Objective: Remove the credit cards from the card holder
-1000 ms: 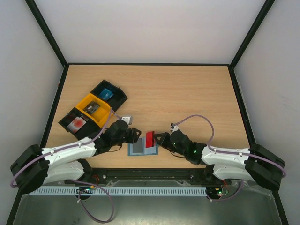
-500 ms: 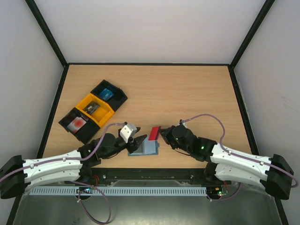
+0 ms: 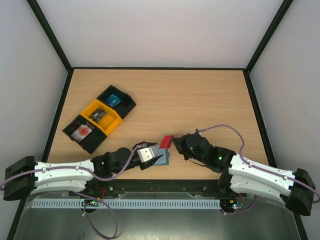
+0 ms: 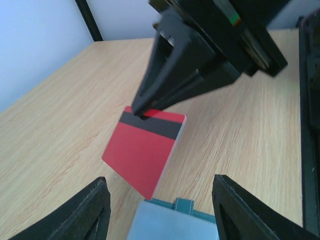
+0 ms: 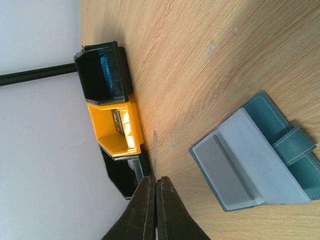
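Observation:
The card holder (image 3: 162,159) lies open near the table's front edge; it also shows in the left wrist view (image 4: 175,225) and the right wrist view (image 5: 252,157), with pale grey inner slots and a little tab. My right gripper (image 3: 173,143) is shut on a credit card (image 3: 166,140), red with a black stripe (image 4: 145,150), and holds it in the air just beyond the holder. The card shows edge-on in the right wrist view (image 5: 155,152) between my shut right gripper (image 5: 155,179). My left gripper (image 4: 165,210) is open and empty, well above the holder. No dark grey card is plainly visible.
A row of black and yellow trays (image 3: 99,117) with small items stands at the left, also visible in the right wrist view (image 5: 112,120). Black frame rails run along the table edges. Both arms reach in from the front edge.
My right gripper has lifted the red card up and away from the holder. My left arm has swung higher and right, bringing its open gripper over the holder.

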Tool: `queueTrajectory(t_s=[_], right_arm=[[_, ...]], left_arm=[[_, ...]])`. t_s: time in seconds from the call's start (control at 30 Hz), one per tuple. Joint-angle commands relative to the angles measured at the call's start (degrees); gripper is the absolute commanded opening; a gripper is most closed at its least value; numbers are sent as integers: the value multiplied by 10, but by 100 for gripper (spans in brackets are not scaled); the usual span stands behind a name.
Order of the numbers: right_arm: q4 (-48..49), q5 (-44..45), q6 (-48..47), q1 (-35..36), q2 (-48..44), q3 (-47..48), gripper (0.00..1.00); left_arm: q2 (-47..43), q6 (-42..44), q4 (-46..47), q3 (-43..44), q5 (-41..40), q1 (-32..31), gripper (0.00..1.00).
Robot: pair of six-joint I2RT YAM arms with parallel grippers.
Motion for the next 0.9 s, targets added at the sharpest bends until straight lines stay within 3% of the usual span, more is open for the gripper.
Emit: queueTrajectory(t_s=[0.0, 0.63, 0.73, 0.87], right_arm=[[-9, 16, 18, -2, -11, 3, 2], [3, 5, 15, -1, -9, 5, 2], [3, 0, 15, -2, -11, 4, 2], [12, -4, 14, -2, -17, -4, 2]], left_arm=[[33, 64, 31, 11, -49, -23, 57], [107, 108, 79, 21, -105, -39, 44], [114, 110, 88, 24, -108, -40, 38], [126, 107, 83, 35, -123, -41, 20]])
